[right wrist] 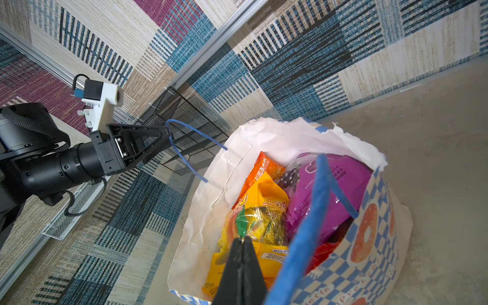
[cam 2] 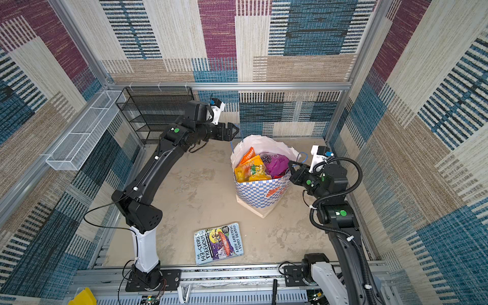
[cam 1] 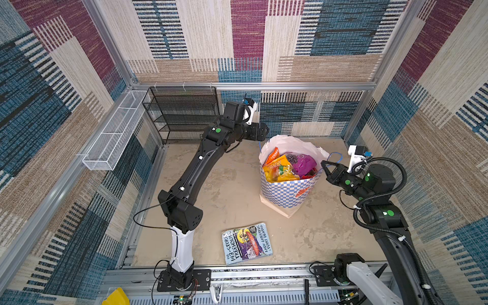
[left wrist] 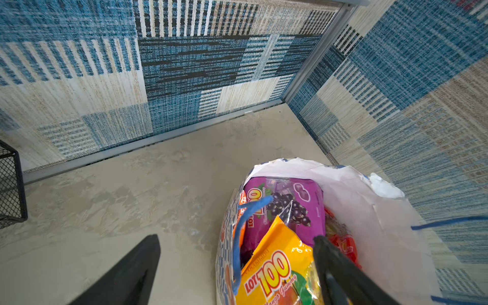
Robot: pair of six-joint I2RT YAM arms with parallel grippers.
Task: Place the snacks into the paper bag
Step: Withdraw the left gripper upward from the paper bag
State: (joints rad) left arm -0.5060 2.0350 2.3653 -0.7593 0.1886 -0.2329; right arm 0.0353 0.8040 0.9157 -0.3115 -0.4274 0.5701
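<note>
**Snack packets in the bag.** Clock positions are read in the top views, with 12 o'clock at the far wall.

- **Snacks and bag:** The snacks (cam 1: pixel 287 166) lie inside the paper bag (cam 1: pixel 285 194). The bag stands upright, mouth open, at about 2 o'clock on the table (cam 1: pixel 224 190).
- **Packets at the mouth:** A yellow packet (cam 1: pixel 280 173) lies at 8 o'clock and a purple packet (cam 1: pixel 305 163) at 2 o'clock. An orange packet (cam 1: pixel 273 154) stands on end at 10 o'clock, and a red packet (right wrist: pixel 324 253) sits low beside the purple one.
- **Left gripper:** The left gripper (cam 2: pixel 235 131) hovers just outside the rim at 11 o'clock. Its fingers (left wrist: pixel 132 272) are spread wide and grasp nothing. The far cord handle (right wrist: pixel 187 161) arches up to their tips; whether it touches them cannot be told.
- **Right gripper:** The right gripper (cam 1: pixel 325 165) sits at the rim at 3 o'clock. Its fingers (right wrist: pixel 243 264) are pressed together with nothing seen between the tips. The near cord handle (right wrist: pixel 303 227) runs close beside them.
- **Surroundings:** A book (cam 1: pixel 247 243) lies flat at 6 o'clock, well apart from the bag. A black mesh rack (cam 1: pixel 184 113) stands in the 10 o'clock corner, with a white wire basket (cam 1: pixel 113 132) on the wall beside it.
</note>
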